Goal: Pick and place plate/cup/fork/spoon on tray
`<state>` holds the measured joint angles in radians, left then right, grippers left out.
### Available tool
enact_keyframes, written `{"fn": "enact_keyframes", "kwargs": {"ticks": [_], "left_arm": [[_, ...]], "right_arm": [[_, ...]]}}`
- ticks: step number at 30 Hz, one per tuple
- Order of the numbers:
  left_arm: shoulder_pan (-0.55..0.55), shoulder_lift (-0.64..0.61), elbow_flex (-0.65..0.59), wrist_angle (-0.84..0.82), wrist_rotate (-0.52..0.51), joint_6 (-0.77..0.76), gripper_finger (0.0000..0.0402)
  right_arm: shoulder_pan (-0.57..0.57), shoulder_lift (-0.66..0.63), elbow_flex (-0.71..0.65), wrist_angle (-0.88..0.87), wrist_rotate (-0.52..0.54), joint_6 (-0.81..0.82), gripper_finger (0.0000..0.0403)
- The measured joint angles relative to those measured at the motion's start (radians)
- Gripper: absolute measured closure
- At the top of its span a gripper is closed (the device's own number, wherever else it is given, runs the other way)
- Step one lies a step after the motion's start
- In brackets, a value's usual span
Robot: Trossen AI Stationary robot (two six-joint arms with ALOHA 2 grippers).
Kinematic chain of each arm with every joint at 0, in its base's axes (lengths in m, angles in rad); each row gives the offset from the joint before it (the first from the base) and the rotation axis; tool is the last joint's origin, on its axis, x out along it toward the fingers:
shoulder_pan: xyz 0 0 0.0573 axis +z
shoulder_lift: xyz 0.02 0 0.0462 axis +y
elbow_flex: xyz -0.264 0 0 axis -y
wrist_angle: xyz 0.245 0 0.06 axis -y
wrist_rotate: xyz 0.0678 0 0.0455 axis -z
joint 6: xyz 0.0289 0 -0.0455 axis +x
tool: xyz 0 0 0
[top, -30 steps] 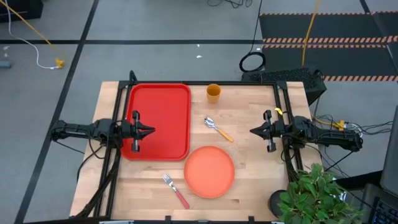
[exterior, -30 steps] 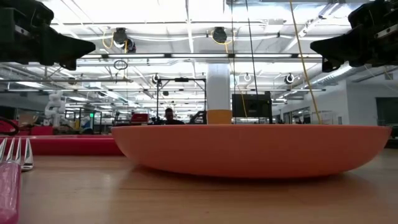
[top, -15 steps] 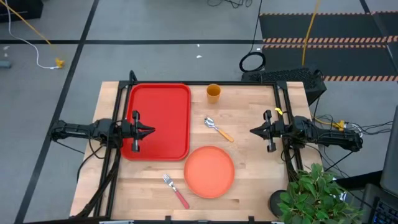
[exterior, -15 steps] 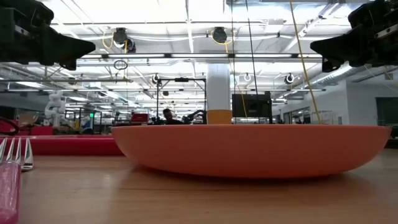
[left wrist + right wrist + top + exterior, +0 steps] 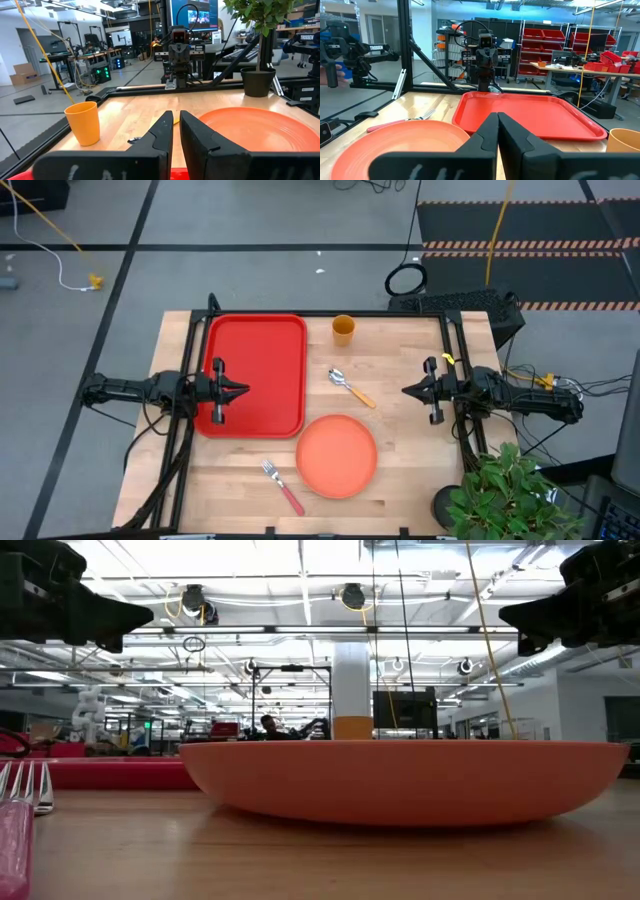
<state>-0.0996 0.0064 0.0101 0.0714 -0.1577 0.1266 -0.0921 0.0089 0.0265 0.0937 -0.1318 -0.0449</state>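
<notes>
Nothing is sitting on the tray (image 5: 255,350) yet; plate (image 5: 336,456), cup (image 5: 343,330), fork (image 5: 283,486), spoon (image 5: 350,388) are all waiting beside it on the worktop (image 5: 410,450); both the left pincer (image 5: 243,390) and right pincer (image 5: 407,391) are hanging nearly closed, holding nothing

Two slim black jointed arms with trailing black cables, each tipped by a pointed two-fingered tool (image 5: 240,391).

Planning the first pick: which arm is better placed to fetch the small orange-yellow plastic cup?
Probably the right. The right gripper hangs over bare wood on the same side as the small orange-yellow plastic cup; the left gripper hovers above the bright red rectangular tray.
</notes>
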Motion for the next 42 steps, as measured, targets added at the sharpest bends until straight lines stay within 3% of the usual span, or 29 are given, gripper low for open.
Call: {"fn": "enact_keyframes", "kwargs": {"ticks": [12, 18, 21, 25, 34, 38, 42], "left_arm": [[0.000, 0.000, 0.000, 0.002, 0.000, 0.000, 0.0364], [0.000, 0.000, 0.000, 0.002, 0.000, -0.002, 0.0364], [0.000, 0.000, 0.000, 0.001, 0.000, 0.003, 0.0364], [0.000, 0.000, 0.000, 0.008, 0.000, 0.002, 0.0364], [0.000, 0.000, 0.000, 0.008, 0.000, 0.003, 0.0364], [0.000, 0.000, 0.000, 0.007, 0.000, 0.002, 0.0364], [0.000, 0.000, 0.000, 0.007, 0.000, 0.001, 0.0364]], "right_arm": [[0.000, 0.000, 0.000, 0.040, 0.015, 0.002, 0.0403], [0.000, 0.001, 0.000, 0.082, 0.050, 0.229, 0.0403], [0.000, 0.004, 0.004, 0.148, 0.143, 0.190, 0.0403], [0.000, 0.030, 0.050, 0.180, 0.158, 0.113, 0.0403], [0.000, 0.240, 0.295, 0.196, 0.157, 0.158, 0.0403], [0.000, 0.367, 0.349, 0.207, 0.162, 0.259, 0.0403], [0.000, 0.505, 0.406, 0.304, 0.164, 0.239, 0.0403]]}}
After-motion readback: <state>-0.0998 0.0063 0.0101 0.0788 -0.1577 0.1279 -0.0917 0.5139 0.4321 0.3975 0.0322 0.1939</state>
